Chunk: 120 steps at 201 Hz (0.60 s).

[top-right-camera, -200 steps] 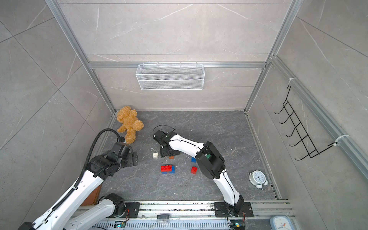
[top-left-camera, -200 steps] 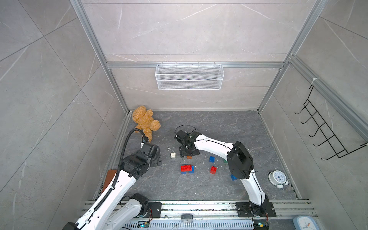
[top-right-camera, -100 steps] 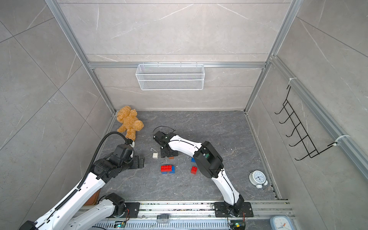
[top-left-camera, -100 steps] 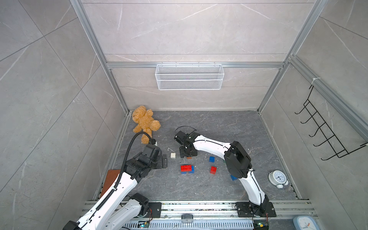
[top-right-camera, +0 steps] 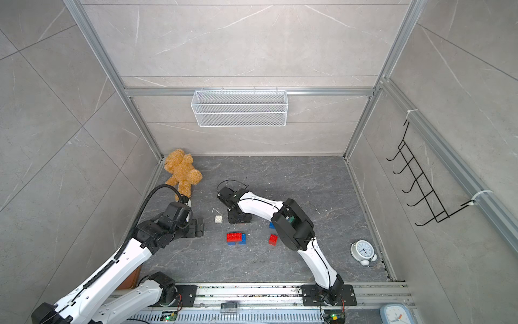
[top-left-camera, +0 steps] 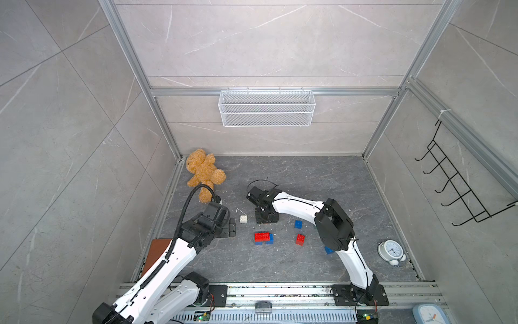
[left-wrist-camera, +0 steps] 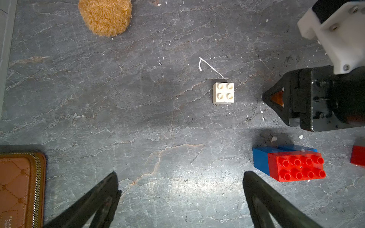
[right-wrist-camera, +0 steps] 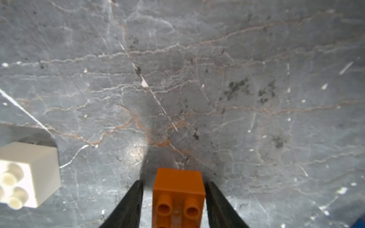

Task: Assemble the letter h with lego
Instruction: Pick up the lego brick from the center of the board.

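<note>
A brown lego brick (right-wrist-camera: 178, 187) stands on the floor between the fingers of my right gripper (right-wrist-camera: 174, 183). One finger sits against it and a thin gap shows at the other. In both top views this gripper (top-left-camera: 266, 220) (top-right-camera: 238, 220) points down and hides the brick. A white brick (top-left-camera: 243, 219) (left-wrist-camera: 223, 92) lies just left of it. My left gripper (top-left-camera: 232, 227) (left-wrist-camera: 180, 177) hangs wide open and empty, left of the white brick. A long red brick (top-left-camera: 262, 237) (left-wrist-camera: 296, 166) sits on blue bricks (left-wrist-camera: 260, 159). A small red brick (top-left-camera: 300, 239) and a blue brick (top-left-camera: 298, 224) lie further right.
A tan teddy bear (top-left-camera: 204, 172) lies in the back left corner. A brown wallet (top-left-camera: 157, 249) (left-wrist-camera: 19, 187) rests by the left wall. An alarm clock (top-left-camera: 391, 249) stands at the front right. Another blue brick (top-left-camera: 329, 249) peeks out under my right arm. A wire basket (top-left-camera: 266, 108) hangs on the back wall.
My right gripper's jaws have narrowed around the brown brick. My left arm has swung forward and right, bringing its open gripper near the white brick.
</note>
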Each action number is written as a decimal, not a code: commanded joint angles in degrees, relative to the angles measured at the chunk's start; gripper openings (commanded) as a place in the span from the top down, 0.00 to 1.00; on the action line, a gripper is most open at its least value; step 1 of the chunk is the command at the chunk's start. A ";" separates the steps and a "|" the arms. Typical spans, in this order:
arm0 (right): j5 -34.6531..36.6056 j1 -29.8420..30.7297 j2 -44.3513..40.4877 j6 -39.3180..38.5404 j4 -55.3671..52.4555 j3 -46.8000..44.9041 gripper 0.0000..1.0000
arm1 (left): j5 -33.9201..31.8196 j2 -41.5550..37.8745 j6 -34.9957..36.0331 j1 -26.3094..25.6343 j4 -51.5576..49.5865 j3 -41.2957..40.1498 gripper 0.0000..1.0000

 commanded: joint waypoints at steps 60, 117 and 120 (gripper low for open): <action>2.20 -0.12 -1.86 0.98 -1.69 0.16 0.49 | -1.49 -0.36 0.14 -0.10 -1.02 2.69 0.00; 2.80 -0.13 -2.18 0.96 -2.14 0.18 0.60 | -1.51 0.00 0.10 -0.12 -1.14 2.90 0.00; 2.89 -0.12 -2.25 0.96 -2.13 0.18 0.61 | -1.52 0.00 0.14 -0.10 -1.13 2.91 0.00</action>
